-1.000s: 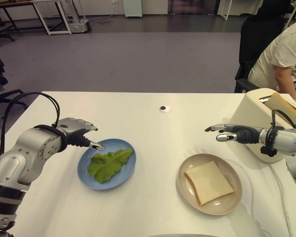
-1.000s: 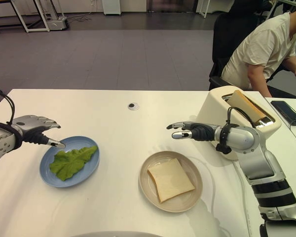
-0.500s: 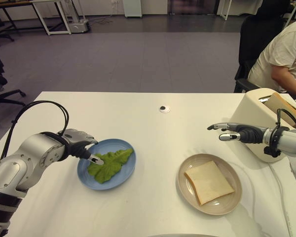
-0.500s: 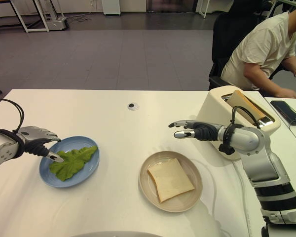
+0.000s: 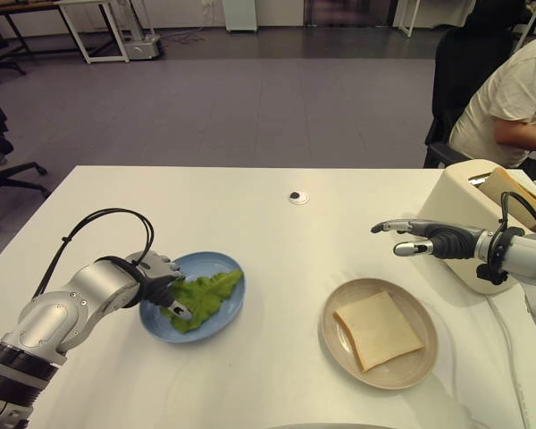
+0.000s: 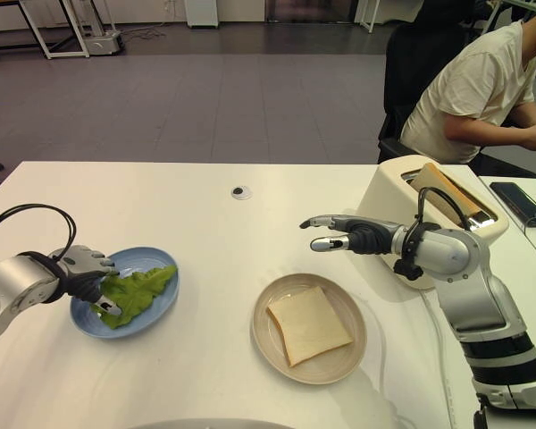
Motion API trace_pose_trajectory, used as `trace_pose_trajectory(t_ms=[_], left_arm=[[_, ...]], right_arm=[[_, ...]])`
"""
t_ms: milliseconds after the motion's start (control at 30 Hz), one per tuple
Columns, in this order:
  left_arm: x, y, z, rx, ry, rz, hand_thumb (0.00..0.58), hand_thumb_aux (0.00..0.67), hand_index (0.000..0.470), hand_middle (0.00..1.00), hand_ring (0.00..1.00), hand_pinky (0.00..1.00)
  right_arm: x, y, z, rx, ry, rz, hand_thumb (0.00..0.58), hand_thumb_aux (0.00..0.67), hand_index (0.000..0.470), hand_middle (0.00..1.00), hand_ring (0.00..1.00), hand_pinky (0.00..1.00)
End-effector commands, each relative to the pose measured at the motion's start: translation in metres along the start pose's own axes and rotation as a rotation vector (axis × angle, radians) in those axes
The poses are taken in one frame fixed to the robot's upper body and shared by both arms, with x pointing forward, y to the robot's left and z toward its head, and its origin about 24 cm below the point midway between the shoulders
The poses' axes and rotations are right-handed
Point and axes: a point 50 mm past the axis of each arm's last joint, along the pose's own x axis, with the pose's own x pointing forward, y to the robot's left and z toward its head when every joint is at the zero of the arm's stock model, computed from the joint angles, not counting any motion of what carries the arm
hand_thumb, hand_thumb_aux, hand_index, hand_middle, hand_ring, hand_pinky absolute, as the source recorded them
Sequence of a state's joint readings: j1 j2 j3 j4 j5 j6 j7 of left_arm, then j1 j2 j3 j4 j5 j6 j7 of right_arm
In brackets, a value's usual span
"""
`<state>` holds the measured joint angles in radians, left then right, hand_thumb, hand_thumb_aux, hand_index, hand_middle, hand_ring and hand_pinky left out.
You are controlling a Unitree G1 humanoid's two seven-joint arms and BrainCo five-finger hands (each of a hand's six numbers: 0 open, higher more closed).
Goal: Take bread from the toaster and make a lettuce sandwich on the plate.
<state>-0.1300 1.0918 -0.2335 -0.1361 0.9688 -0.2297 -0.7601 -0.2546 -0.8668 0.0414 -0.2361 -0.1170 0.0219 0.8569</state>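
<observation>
white table (image 5: 277, 223) | left hand (image 5: 152, 279) fingers (image 5: 180, 311) spread on lettuce (image 5: 207, 290) | right hand (image 5: 433, 240) fingers (image 5: 389, 227) spread

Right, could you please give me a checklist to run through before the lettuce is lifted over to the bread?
1. Left hand on lettuce in blue plate: ok.
2. Grip on lettuce secure: not yet.
3. Bread slice flat on beige plate: ok.
4. Right hand open, clear of beige plate: ok.
5. Second slice standing in toaster: ok.
</observation>
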Motion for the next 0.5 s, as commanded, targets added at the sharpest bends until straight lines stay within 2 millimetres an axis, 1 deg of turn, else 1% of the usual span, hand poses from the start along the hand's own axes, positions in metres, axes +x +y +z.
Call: trace_pose_trajectory(t_ms=[33,100,300,400,500], left_arm=[[0.013,-0.010,0.018,-0.042,-0.079,-0.039,0.580,0.670,0.470,0.00,0.00,0.00],[0.015,-0.014,0.022,-0.064,-0.089,-0.053,0.580,0.670,0.470,0.00,0.00,0.00],[0.021,-0.012,0.029,-0.084,-0.136,-0.017,0.580,0.670,0.470,0.00,0.00,0.00],[0.019,0.002,0.025,-0.082,-0.148,0.040,0.580,0.670,0.470,0.00,0.00,0.00],[0.014,0.011,0.022,-0.125,-0.180,0.087,0.580,0.670,0.470,0.00,0.00,0.00]], right_arm=[[0.000,-0.002,0.005,-0.020,-0.010,0.007,0.000,0.000,0.000,0.00,0.00,0.00],[0.001,-0.002,0.007,-0.030,-0.014,0.013,0.000,0.000,0.000,0.00,0.00,0.00],[-0.001,0.000,0.007,-0.041,0.002,0.022,0.000,0.000,0.000,0.00,0.00,0.00],[-0.004,0.000,0.005,-0.033,0.016,0.012,0.000,0.000,0.000,0.00,0.00,0.00],[-0.004,0.000,0.004,-0.027,0.020,0.004,0.000,0.000,0.000,0.00,0.00,0.00]])
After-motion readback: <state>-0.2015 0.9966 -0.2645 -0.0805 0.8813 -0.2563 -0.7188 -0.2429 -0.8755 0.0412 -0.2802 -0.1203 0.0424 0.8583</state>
